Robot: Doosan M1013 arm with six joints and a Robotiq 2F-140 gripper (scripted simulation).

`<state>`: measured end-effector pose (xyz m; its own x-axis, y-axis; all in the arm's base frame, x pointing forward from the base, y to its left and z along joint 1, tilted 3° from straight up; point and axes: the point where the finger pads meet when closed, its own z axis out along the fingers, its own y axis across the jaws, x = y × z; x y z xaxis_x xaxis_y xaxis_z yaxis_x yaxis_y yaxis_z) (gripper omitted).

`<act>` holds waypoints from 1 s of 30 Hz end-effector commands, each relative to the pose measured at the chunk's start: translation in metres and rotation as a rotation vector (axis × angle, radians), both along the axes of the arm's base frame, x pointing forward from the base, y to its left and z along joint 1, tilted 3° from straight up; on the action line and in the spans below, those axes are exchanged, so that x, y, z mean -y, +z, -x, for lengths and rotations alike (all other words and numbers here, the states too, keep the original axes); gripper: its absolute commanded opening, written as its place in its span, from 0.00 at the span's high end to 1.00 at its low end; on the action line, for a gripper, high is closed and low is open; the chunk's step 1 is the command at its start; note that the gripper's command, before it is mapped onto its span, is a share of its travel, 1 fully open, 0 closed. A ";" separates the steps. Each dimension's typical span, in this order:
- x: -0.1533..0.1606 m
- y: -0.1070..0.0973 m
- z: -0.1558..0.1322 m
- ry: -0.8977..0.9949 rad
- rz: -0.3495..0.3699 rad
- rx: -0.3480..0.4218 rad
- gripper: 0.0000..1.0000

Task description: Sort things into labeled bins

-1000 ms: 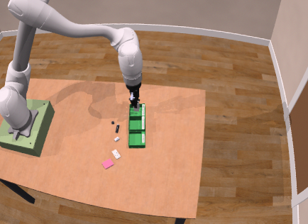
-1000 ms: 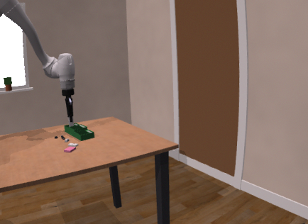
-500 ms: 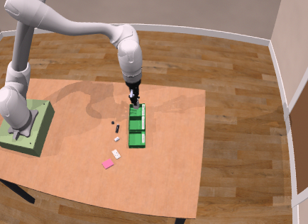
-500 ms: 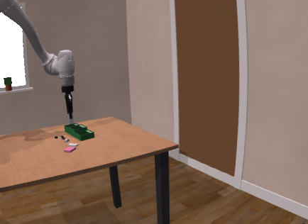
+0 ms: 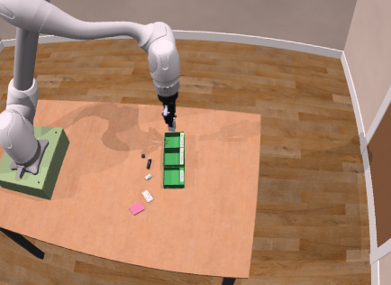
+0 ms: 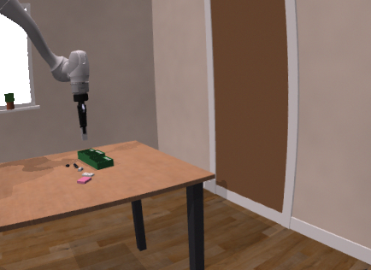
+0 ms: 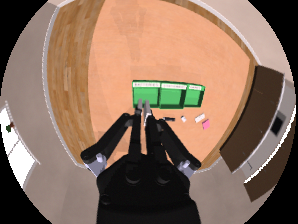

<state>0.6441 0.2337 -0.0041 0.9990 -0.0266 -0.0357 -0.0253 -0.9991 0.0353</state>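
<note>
My gripper (image 5: pixel 171 127) (image 6: pixel 85 137) (image 7: pixel 142 104) is shut, with nothing visible between its fingertips, above the far end of the bin row. Three joined green bins stand in a row: the far bin (image 5: pixel 172 142) (image 7: pixel 145 94), its label apparently reading BATTERIES, the middle bin (image 5: pixel 171 159) (image 7: pixel 171 97) and the near bin (image 5: pixel 171 178) (image 7: pixel 193 96); their labels are too blurred to read. Beside them lie a small dark thing (image 5: pixel 143 156) (image 6: pixel 67 165), a black oblong thing (image 5: pixel 149 163) (image 7: pixel 169 119), a small white thing (image 5: pixel 148 177) (image 7: pixel 183 119), a white flat thing (image 5: pixel 147 196) (image 7: pixel 200 118) and a pink block (image 5: pixel 137 208) (image 6: pixel 84 179) (image 7: pixel 206 124).
The bins and loose things are on the wooden table (image 5: pixel 216 207) (image 6: pixel 150 175). The arm's green base block (image 5: pixel 56 164) stands at the table's left in the top view. The arm reaches over the table's back part.
</note>
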 end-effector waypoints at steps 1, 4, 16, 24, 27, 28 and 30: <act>-0.001 0.020 -0.001 0.000 0.000 0.000 0.95; -0.002 0.045 -0.002 0.000 0.000 0.000 0.95; -0.003 0.089 -0.003 0.000 0.000 0.000 0.95; 0.027 0.077 0.004 -0.182 0.007 0.006 0.75; 0.050 0.069 0.009 -0.269 0.009 0.008 0.75; 0.058 0.066 0.011 -0.301 0.010 0.009 0.75; 0.073 0.060 0.014 -0.365 0.012 0.010 0.75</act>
